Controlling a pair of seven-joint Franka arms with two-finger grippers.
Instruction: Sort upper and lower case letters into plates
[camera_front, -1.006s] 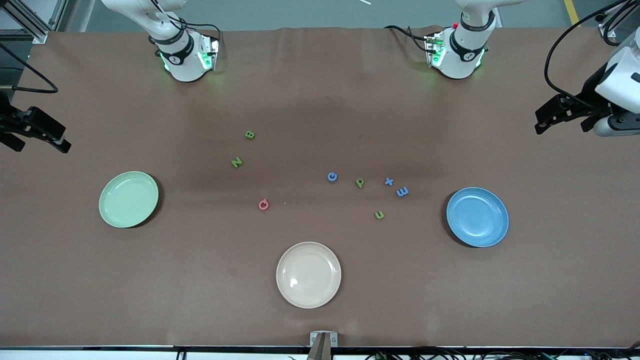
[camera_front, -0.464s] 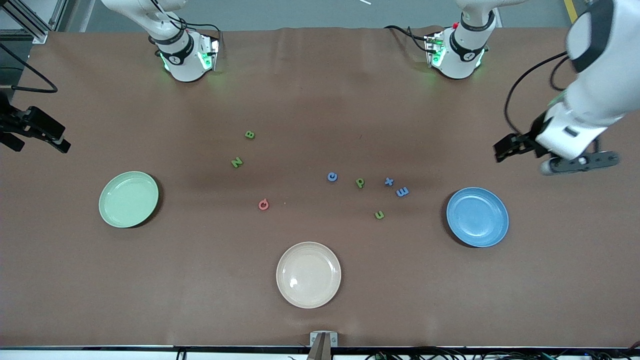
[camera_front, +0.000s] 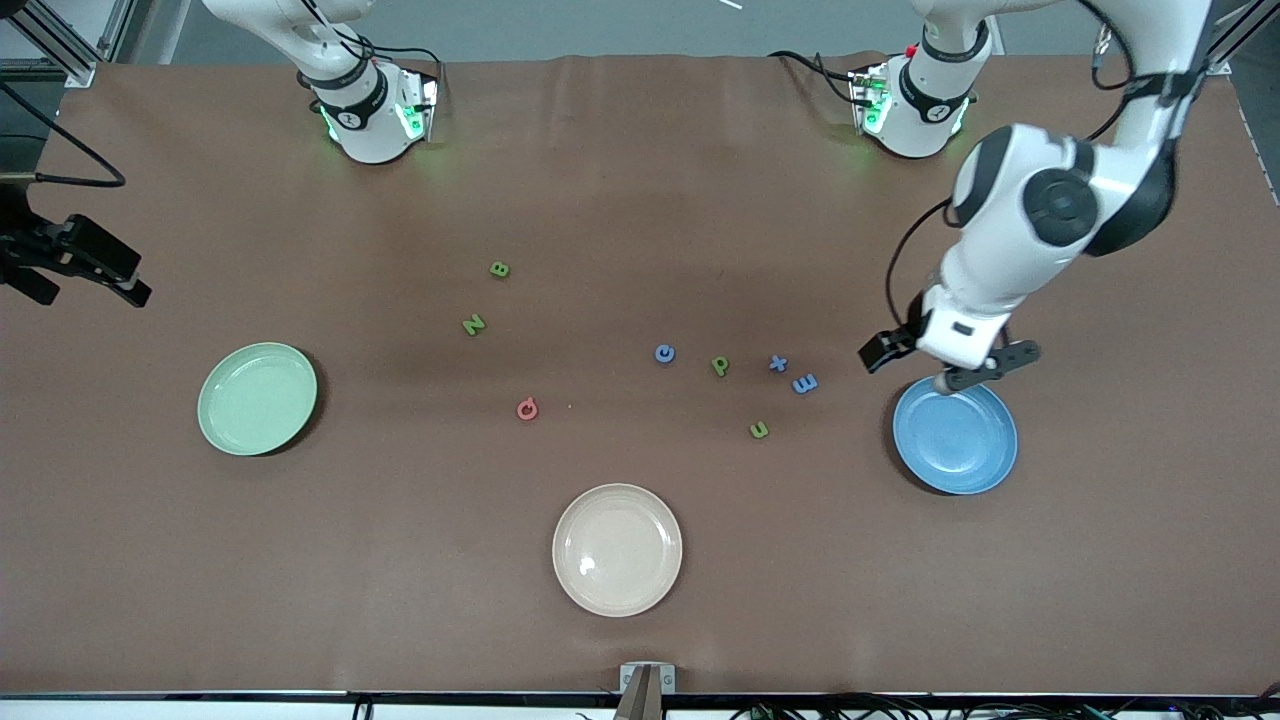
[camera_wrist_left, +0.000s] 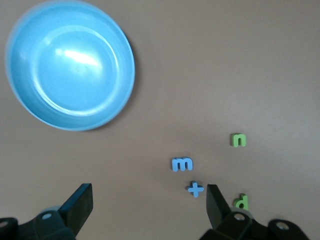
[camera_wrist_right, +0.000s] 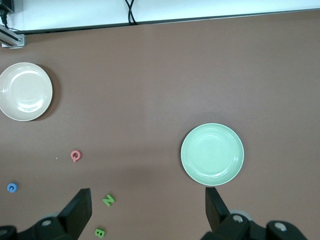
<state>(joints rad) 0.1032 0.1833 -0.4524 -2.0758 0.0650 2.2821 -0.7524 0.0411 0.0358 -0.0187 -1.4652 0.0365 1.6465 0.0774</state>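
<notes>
Several small letters lie mid-table. Green B (camera_front: 499, 269), green N (camera_front: 474, 324) and pink Q (camera_front: 527, 408) are toward the mint green plate (camera_front: 257, 398). Blue c (camera_front: 665, 353), green p (camera_front: 720, 365), a blue cross-shaped piece (camera_front: 778, 363), blue m (camera_front: 805, 383) and green n (camera_front: 759, 430) are toward the blue plate (camera_front: 955, 435). Both plates hold nothing. My left gripper (camera_front: 884, 353) (camera_wrist_left: 148, 205) hovers open between the blue plate and the blue m (camera_wrist_left: 181, 163). My right gripper (camera_front: 85, 285) (camera_wrist_right: 148, 207) waits open above the right arm's end of the table.
A cream plate (camera_front: 617, 549) with nothing in it sits near the front edge, nearer the camera than the letters. Both arm bases (camera_front: 370, 120) (camera_front: 915, 110) stand along the table's back edge. The left arm's elbow (camera_front: 1060, 200) hangs over the table above the blue plate.
The left arm has swung in from the table's end toward the middle and now hovers beside the blue plate. The right gripper has barely shifted. No letter has moved.
</notes>
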